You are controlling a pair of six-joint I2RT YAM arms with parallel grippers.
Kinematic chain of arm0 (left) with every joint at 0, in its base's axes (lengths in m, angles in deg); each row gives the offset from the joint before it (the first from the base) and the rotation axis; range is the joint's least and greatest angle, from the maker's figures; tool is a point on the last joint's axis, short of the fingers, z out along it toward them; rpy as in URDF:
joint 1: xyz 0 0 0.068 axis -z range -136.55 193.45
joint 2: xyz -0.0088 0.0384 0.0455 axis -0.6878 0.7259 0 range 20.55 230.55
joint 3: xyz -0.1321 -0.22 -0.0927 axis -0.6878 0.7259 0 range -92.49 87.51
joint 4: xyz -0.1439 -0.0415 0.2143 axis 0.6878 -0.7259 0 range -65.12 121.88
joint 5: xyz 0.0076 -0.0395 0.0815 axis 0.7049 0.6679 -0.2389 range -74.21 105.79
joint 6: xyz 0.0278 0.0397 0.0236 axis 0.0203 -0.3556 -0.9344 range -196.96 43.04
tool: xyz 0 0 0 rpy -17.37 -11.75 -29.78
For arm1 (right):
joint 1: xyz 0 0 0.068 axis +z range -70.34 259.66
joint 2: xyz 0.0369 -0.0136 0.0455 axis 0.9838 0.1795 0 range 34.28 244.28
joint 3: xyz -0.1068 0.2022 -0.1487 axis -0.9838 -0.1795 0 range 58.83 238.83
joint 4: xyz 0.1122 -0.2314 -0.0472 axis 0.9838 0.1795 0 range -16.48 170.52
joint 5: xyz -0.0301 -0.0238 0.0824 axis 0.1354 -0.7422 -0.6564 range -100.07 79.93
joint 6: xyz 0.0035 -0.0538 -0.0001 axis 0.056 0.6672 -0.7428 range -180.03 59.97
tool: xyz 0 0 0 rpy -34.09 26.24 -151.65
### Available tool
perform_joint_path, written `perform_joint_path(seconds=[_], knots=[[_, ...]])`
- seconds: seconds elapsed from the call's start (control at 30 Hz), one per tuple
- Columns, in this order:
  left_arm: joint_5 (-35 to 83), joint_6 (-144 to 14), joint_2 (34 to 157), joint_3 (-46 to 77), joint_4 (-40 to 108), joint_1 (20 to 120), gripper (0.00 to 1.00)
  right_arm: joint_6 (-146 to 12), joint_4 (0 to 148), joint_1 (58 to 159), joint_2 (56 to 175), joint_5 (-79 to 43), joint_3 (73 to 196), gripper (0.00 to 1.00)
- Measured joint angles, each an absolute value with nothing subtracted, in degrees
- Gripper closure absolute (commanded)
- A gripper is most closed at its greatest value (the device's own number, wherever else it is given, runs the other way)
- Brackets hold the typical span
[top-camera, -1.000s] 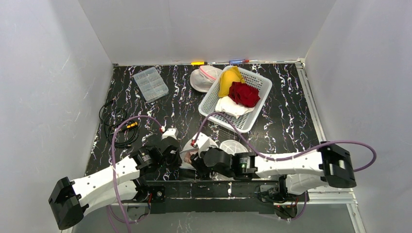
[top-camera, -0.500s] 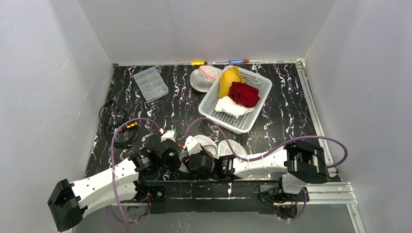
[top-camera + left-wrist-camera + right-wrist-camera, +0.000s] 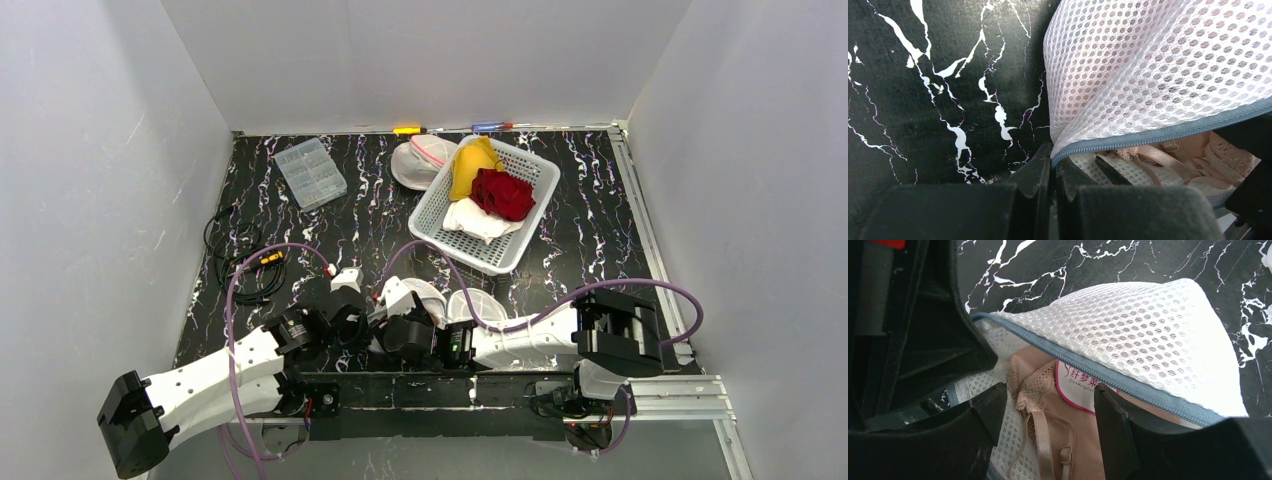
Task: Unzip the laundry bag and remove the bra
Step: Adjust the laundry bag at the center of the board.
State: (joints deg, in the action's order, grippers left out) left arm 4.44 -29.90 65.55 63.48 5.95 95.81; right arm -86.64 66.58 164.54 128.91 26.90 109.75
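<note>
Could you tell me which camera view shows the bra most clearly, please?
The right wrist view: the bra lies exposed in the open laundry bag, cup, lace and strap visible. The left wrist view shows only straps and lace under the zipper edge; in the top view the arms hide it.

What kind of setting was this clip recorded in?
Most likely a lab robot test cell, not a home: plain white panels wall in a marble-patterned table, laundry props (basket, mesh laundry bag) are staged on it, and loose cables lie at the left.
</note>
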Motion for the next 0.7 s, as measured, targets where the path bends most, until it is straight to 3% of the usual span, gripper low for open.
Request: perform_joint_path(seconds=[0.43, 0.7], knots=[[4.7, -29.8, 65.6, 63.5, 6.2, 95.8, 1.0, -88.5, 62.6, 164.5, 131.6, 31.4, 109.8, 0.26], [4.9, -29.8, 65.5, 63.5, 6.2, 95.8, 1.0, -89.8, 62.6, 164.5, 134.2, 32.3, 110.1, 0.36]])
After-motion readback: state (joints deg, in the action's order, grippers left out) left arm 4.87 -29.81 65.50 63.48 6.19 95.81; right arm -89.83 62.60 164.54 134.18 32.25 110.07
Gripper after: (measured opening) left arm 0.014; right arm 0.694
